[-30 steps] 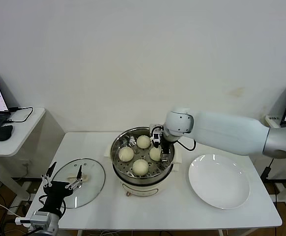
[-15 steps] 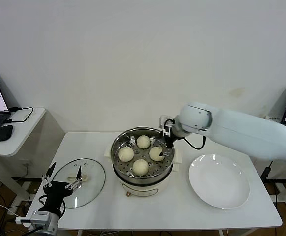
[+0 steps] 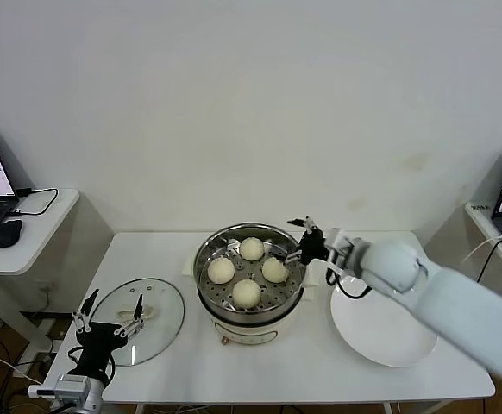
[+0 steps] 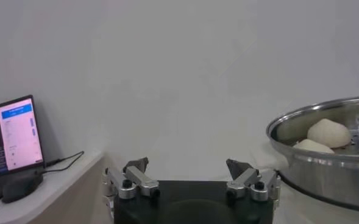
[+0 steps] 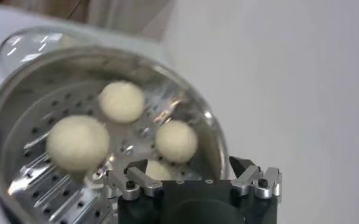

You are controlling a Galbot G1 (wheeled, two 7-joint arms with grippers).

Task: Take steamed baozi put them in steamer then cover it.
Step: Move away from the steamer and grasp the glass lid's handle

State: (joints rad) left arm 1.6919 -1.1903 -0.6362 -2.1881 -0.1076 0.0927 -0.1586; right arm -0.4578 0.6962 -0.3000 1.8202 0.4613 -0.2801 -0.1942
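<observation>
Round clear glass lid [image 3: 139, 321] flat on table, below spread, empty left gripper [image 3: 110, 316]; round shiny steel steamer [image 3: 251, 280] rightward; right gripper [image 3: 301, 242] spread, farther.

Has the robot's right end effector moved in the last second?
Yes. The right end effector has pulled back out of the steamer to its rim, toward the white plate.

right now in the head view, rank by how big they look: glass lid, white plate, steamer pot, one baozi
1. Steamer and white plate look about the same width, so I would not rank one over the other.
2. Glass lid, slightly smaller.
3. A baozi, by far the smallest.
</observation>
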